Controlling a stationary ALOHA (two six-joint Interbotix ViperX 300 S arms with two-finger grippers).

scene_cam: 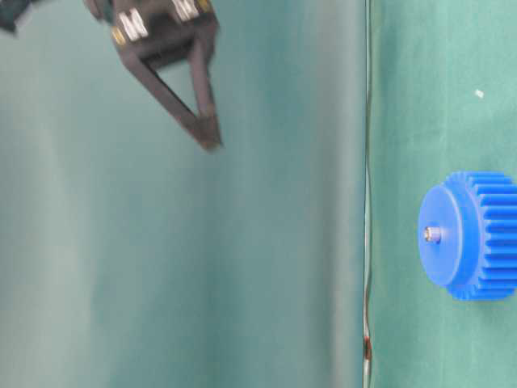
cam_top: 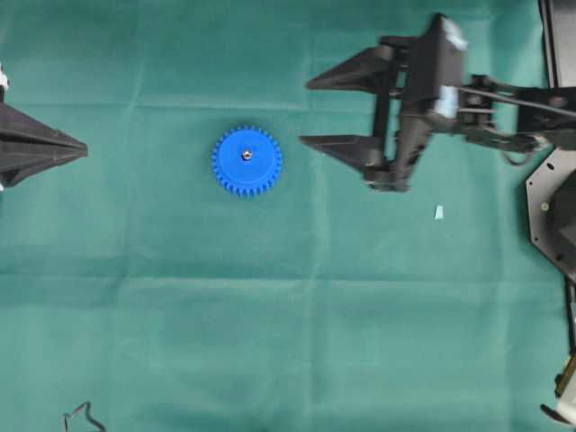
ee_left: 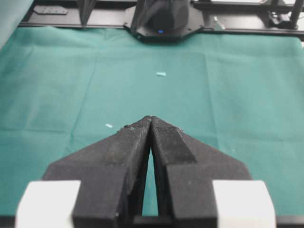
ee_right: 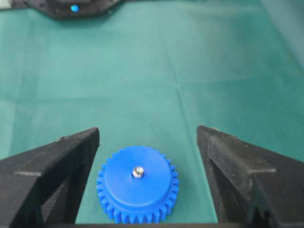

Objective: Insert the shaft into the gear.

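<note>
The blue gear point(cam_top: 247, 161) lies flat on the green cloth point(cam_top: 180, 315), near the middle of the table. The small metal pin point(cam_top: 247, 155) stands upright in its centre hole — its shiny round end shows just above the hub. The right gripper point(cam_top: 310, 112) hangs above the cloth, apart from the gear, jaws spread wide and holding nothing. The left gripper point(cam_top: 83, 148) sits at the table's left edge, well apart from the gear — jaws pressed together, empty. A small pale scrap point(cam_top: 439, 212) lies on the cloth below the right gripper.
</note>
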